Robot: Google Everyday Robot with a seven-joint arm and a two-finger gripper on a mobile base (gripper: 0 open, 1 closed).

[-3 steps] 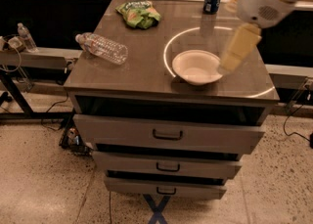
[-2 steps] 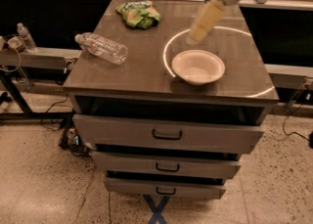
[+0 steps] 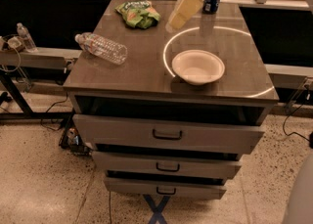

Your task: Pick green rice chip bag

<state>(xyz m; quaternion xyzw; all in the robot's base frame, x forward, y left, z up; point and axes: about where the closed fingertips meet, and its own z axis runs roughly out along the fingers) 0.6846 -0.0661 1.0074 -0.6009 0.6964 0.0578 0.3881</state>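
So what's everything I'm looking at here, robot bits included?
green rice chip bag: 1, light green, back left of the cabinet top
water bottle: 1, clear, lying on its side near the left edge
bowl: 1, white, front right of the top
can: 1, dark blue, back right
cabinet: 1, grey-brown, three drawers in front
small bottle: 1, clear, on the ledge at far left
gripper: 1, yellowish, over the back of the top, right of the bag

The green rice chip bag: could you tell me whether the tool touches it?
Apart: the camera view shows tabletop between the bag and the tool, hovering beside it.
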